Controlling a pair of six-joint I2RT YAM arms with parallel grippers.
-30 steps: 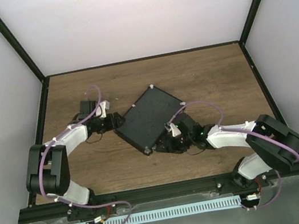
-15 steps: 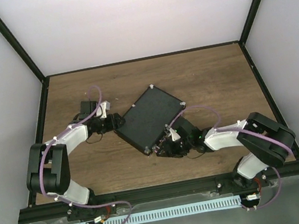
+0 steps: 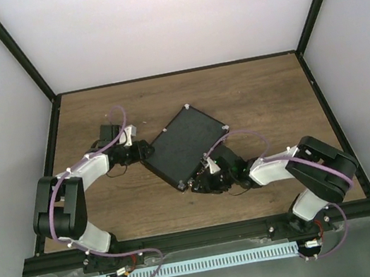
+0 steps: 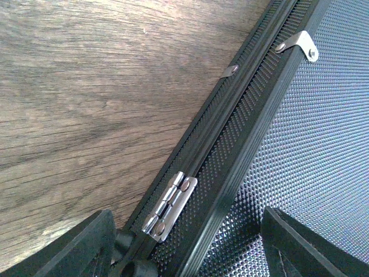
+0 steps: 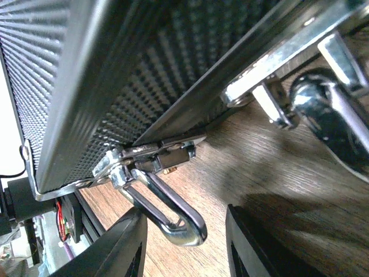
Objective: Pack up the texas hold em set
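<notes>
The texas hold em set's black textured case (image 3: 185, 145) lies shut on the wooden table, turned like a diamond. My left gripper (image 3: 141, 151) is at its left, hinged edge. In the left wrist view the left gripper (image 4: 190, 257) stands open astride that edge, near a silver hinge (image 4: 170, 206). My right gripper (image 3: 203, 178) is at the case's near right edge. In the right wrist view the right gripper (image 5: 184, 248) is open with a hanging silver latch loop (image 5: 173, 213) between its fingers. The silver handle (image 5: 328, 109) shows at the right. Cards, chips and discs are hidden.
The case sits on a brown wooden table (image 3: 255, 90) walled by white panels with black frame posts. A metal rail with a slotted strip (image 3: 165, 271) runs along the near edge behind the arm bases.
My right gripper has moved slightly lower at the case's near edge, and its jaws have narrowed. The left arm has stayed in place with its jaws slightly narrower.
</notes>
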